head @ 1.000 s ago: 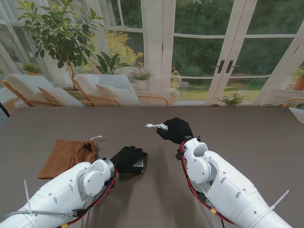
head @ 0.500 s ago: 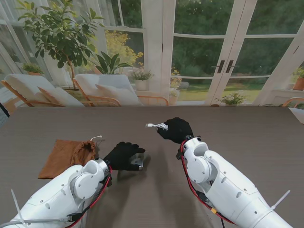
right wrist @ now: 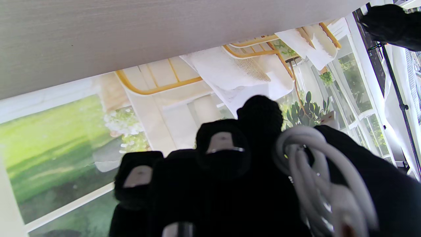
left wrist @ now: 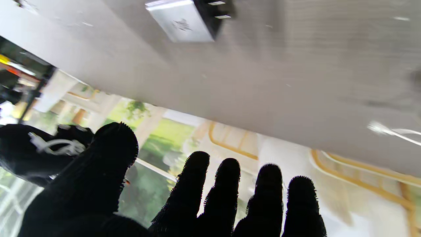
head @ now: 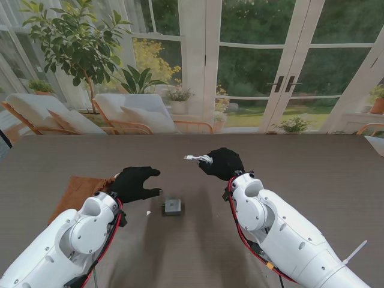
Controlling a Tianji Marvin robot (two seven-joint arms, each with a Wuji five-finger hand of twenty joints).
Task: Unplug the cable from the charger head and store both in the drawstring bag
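Far L on my side: brown drawstring bag (head: 81, 187) lies flat on the table (head: 312, 162), mostly hidden behind my L arm, mouth end w/ the white cord twd centre.

L hand (head: 135, 183) hovers just beside the bag's mouth, fingers (left wrist: 192, 184) spread, nothing in it. L wrist cam confirms: fingers apart, palm empty.

Next along, charger head (head: 173, 207) sits alone on the table, just R of the L hand and a bit nearer to me. Small grey block, squarish, no clear long axis from the stand cam; wrist cam shows its prongs at one end. No cable attached, so I'd call the unplug done.

R of centre: R hand (head: 223, 162) is off the table, curled tight round the bundled white cable (right wrist: 315, 171), one plug end sticking out twd the L. Cable is farther from me than the charger, well apart from it.

Key relation as I read it: charger lies R of and nearer than the L hand, bag on that hand's other side. L hand is clearly the closer one to both, R is busy. Prob the bag mouth needs opening before either item goes in.
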